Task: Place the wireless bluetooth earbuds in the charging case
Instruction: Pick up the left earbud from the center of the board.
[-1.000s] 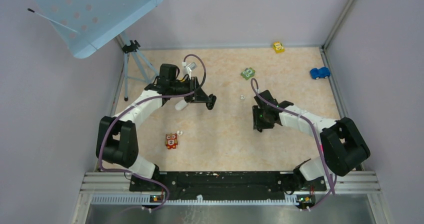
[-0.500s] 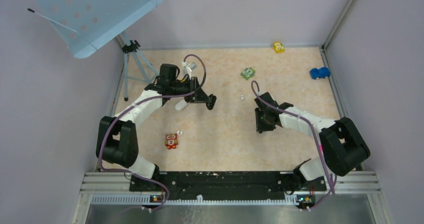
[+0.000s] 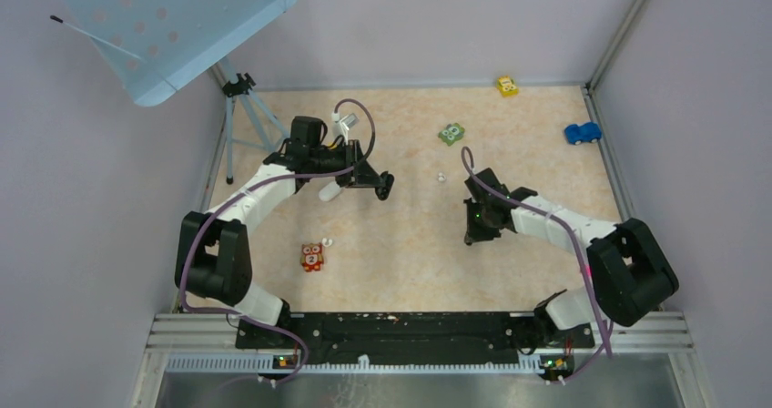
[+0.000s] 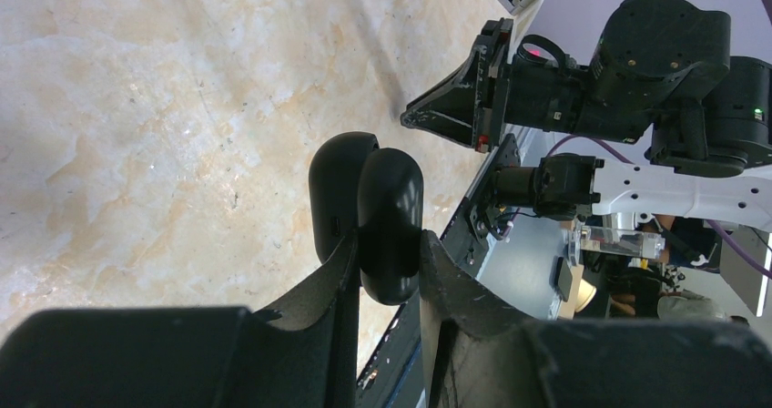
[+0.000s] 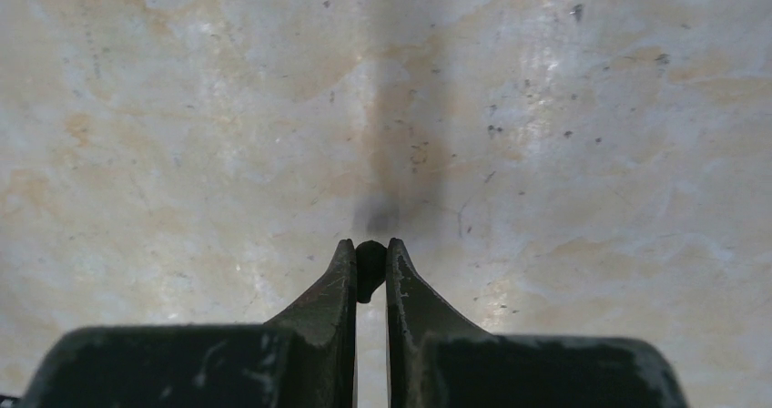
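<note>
**Earbuds and charging case: positions and state**

Black charging case (image 4: 369, 217): glossy and pill-shaped, showing two rounded halves side by side. It is clamped between the fingers of the left gripper (image 4: 390, 244), clear of the tabletop (image 3: 401, 244). Black earbud (image 5: 370, 267): tiny and round, pinched at the fingertips of the right gripper (image 5: 370, 255). One white earbud (image 3: 441, 178) lies loose at mid-table, and a second white earbud (image 3: 327, 241) lies nearer and to the left, well apart.

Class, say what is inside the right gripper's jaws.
A tiny black earbud, pinched at the right gripper tips over the table. The fingers cover its sides and lower part.
</note>
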You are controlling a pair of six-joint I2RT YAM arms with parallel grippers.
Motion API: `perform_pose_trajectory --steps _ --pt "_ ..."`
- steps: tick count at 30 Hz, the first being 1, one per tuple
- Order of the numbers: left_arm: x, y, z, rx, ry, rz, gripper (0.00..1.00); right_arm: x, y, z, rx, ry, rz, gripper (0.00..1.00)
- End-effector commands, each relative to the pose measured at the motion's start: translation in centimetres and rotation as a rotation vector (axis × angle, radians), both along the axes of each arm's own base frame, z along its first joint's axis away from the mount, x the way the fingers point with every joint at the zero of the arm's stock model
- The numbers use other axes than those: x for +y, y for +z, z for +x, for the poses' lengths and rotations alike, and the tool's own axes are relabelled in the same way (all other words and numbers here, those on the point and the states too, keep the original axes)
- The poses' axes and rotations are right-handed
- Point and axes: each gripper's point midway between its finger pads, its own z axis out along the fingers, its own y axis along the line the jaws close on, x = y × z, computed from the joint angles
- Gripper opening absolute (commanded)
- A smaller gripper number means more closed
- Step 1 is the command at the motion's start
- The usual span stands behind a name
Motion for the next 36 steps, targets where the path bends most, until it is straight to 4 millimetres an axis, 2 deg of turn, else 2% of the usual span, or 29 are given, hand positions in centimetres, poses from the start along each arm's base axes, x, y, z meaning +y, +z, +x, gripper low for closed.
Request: perform_pose_trajectory --steps 1,4,9,13,17,25,36 --pt "-0.3 1.6 0.7 -0.066 -0.010 -0.014 0.00 3.9 2.0 -0.8 0.044 0.096 0.186 0.00" --pt "-0.3 1.6 0.7 -0.064 -0.010 -0.015 0.00 5.7 1.8 -1.7 0.127 0.183 0.254 0.00" --pt "-0.3 1.6 0.7 -0.066 -0.011 -0.012 0.00 7.1 0.8 -2.5 0.217 0.291 0.292 0.00" --pt "-0.2 1.6 0.5 -0.068 -0.012 -0.006 0.00 6.5 -0.7 -2.3 0.243 0.293 0.234 0.05" --pt "-0.1 1.5 0.4 -0.067 -0.011 -0.004 0.00 5.9 -1.1 -1.8 0.221 0.272 0.190 0.11" --pt "-0.2 1.7 0.7 -0.068 -0.012 -0.007 0.00 5.6 -0.9 -1.6 0.170 0.201 0.206 0.25" --pt "-0.3 1.6 0.6 -0.063 -0.014 -0.012 0.00 5.7 0.4 -1.2 0.085 0.100 0.269 0.27"
